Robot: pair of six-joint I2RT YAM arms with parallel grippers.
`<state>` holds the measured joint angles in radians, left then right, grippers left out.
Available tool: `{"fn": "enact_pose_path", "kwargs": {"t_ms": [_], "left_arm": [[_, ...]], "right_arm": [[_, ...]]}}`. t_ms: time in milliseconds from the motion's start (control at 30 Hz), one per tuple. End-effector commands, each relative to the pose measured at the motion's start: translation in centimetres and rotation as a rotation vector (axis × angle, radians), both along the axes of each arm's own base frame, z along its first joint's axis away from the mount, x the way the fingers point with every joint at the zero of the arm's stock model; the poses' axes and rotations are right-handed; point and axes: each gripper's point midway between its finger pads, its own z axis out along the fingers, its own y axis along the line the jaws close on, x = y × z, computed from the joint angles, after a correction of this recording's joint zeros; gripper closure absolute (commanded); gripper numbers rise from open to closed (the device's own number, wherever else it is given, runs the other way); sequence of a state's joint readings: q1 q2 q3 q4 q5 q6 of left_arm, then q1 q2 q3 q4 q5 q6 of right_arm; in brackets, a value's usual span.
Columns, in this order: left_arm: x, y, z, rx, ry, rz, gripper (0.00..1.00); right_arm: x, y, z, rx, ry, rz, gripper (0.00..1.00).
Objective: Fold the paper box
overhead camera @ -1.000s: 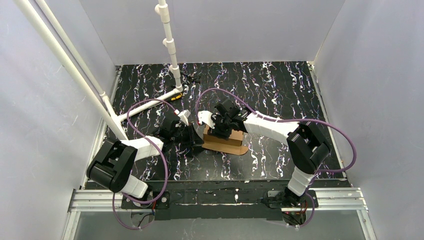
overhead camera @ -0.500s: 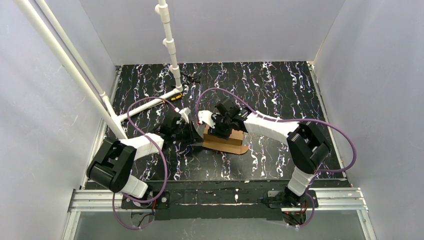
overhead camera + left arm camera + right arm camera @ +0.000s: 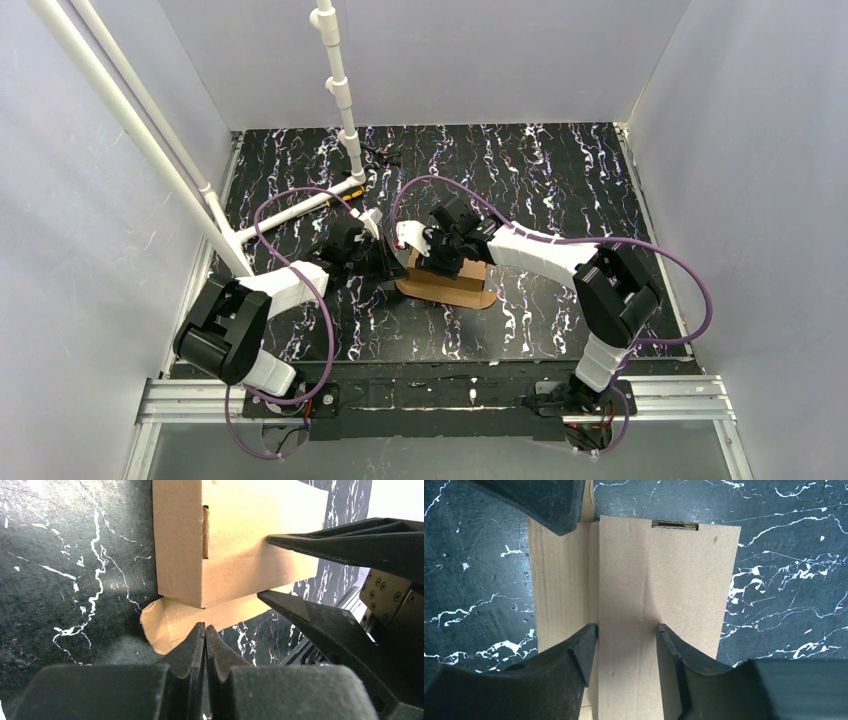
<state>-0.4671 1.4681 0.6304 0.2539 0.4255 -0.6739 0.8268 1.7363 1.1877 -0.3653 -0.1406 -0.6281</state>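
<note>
I have the paper box (image 3: 462,286) near the middle of the dark marbled desk (image 3: 560,180), folded into a low carton. A rounded flap (image 3: 160,625) lies on the desk, poking out from under the corner nearest my left gripper (image 3: 392,272). That gripper's jaws are clenched together on nothing, tips just beside the flap. My right gripper (image 3: 440,262) is down on top of the box. Its jaws are released and stand apart, with both fingertips (image 3: 585,645) against the cardboard, one at the seam along the lid's edge.
</note>
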Motion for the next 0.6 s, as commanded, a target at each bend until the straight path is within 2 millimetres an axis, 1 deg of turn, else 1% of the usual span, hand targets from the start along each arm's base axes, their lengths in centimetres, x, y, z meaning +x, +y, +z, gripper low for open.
{"fn": "enact_pose_path", "kwargs": {"t_ms": [0, 100, 267, 333, 433, 500, 567], "left_arm": [[0.4, -0.1, 0.7, 0.000, -0.012, 0.008, 0.97], [0.3, 0.3, 1.5, 0.000, -0.037, 0.020, 0.93], [-1.2, 2.5, 1.8, 0.035, -0.079, 0.076, 0.67], [-2.1, 3.3, 1.5, 0.036, -0.080, 0.097, 0.60], [-3.0, 3.9, 0.4, 0.040, -0.050, 0.124, 0.59], [-3.1, 4.0, 0.0, 0.042, -0.040, 0.132, 0.60], [-2.8, 4.0, -0.2, 0.036, -0.041, 0.143, 0.64]], "right_arm": [[-1.1, -0.3, -1.7, -0.033, 0.069, 0.002, 0.46], [-1.0, -0.3, -1.7, -0.035, 0.066, 0.000, 0.45], [-1.0, -0.4, -1.7, -0.038, 0.067, -0.002, 0.45], [-1.0, -0.4, -1.8, -0.040, 0.068, -0.001, 0.45], [-1.0, -0.4, -1.8, -0.041, 0.071, 0.000, 0.45], [-1.0, -0.4, -1.9, -0.041, 0.071, 0.000, 0.45], [-1.1, -0.4, -1.9, -0.042, 0.072, 0.001, 0.45]]}}
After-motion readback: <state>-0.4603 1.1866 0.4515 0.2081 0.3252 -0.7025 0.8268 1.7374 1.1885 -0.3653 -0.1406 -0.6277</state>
